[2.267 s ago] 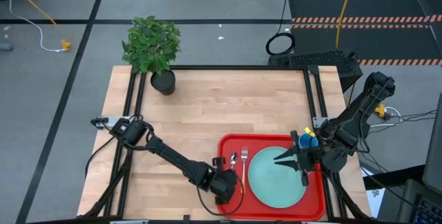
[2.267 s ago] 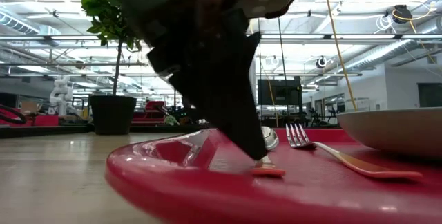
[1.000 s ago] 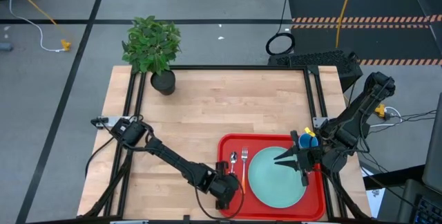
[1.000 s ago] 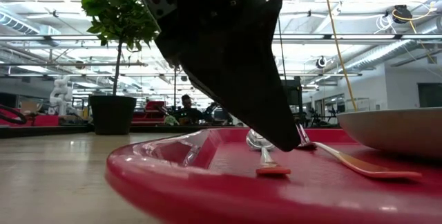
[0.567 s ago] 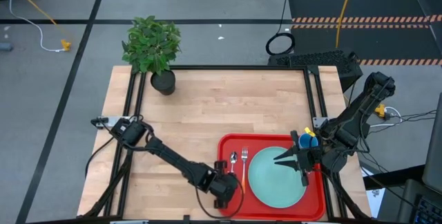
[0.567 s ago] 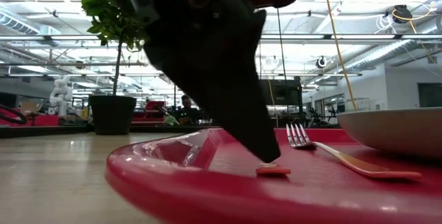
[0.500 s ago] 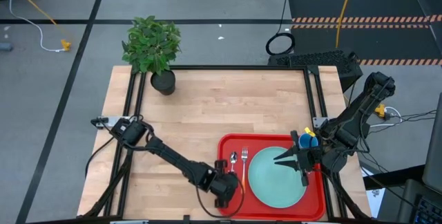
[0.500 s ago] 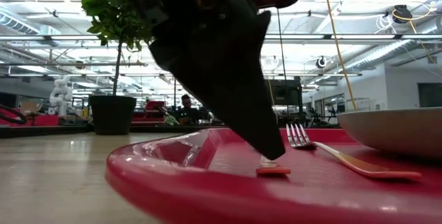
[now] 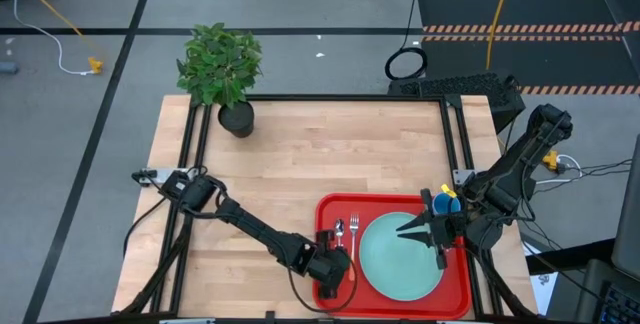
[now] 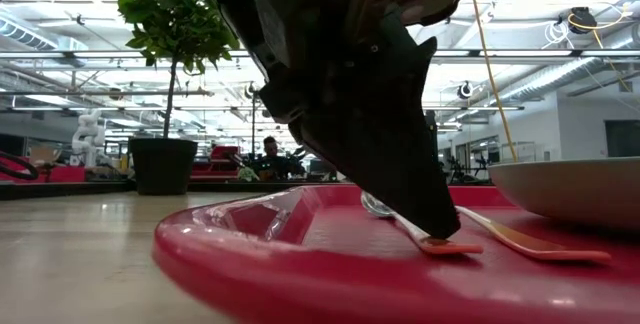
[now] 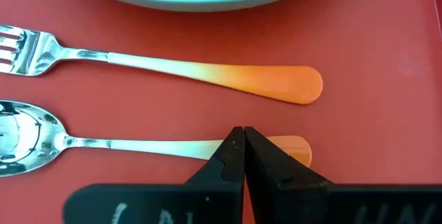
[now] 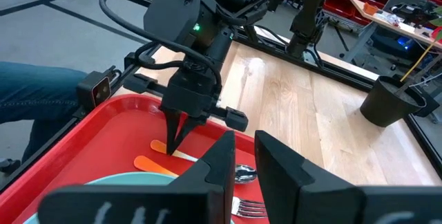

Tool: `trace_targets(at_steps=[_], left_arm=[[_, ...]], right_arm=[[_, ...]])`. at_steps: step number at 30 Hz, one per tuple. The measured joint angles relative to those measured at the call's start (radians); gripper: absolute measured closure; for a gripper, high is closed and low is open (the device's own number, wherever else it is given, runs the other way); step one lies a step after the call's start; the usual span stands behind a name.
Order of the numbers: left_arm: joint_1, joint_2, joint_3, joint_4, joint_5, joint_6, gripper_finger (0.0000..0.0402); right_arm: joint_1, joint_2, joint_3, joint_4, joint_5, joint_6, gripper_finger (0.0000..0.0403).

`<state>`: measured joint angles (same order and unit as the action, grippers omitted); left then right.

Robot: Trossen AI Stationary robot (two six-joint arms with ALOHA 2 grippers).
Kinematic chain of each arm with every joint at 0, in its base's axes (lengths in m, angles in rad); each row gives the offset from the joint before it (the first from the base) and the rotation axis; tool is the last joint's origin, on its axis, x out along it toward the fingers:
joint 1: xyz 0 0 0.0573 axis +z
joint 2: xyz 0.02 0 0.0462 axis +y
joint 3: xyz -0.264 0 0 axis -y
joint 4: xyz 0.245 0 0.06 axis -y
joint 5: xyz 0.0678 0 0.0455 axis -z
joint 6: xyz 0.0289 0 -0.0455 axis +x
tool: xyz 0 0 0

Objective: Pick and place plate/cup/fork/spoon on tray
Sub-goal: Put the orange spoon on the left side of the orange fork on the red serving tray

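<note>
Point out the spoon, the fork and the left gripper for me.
spoon (image 11: 27,135): left wrist view, on its silver bowl.
fork (image 11: 269,84): left wrist view, on its orange handle.
left gripper (image 11: 244,148): left wrist view, at its closed fingertips.

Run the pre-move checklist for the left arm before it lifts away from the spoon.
1. Spoon lying on the tray: ok.
2. Spoon beside the fork, not crossing it: ok.
3. Left pincer free of the spoon: not ok; its shut tips sit on the orange handle end.
4. Plate on the tray: ok.
5. Blue cup on the tray: cannot tell; the right arm partly hides it.
6. Right pincer out of the left arm's way: ok; it waits over the plate.
</note>
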<state>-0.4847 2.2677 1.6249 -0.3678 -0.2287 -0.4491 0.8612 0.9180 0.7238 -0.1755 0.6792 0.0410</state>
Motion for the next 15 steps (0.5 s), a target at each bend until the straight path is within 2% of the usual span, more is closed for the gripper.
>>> trace_targets(at_steps=[15], left_arm=[[0.000, -0.034, -0.006, -0.033, 0.021, 0.050, 0.0399]], right_arm=[[0.000, 0.000, 0.000, -0.002, 0.000, 0.000, 0.0355]])
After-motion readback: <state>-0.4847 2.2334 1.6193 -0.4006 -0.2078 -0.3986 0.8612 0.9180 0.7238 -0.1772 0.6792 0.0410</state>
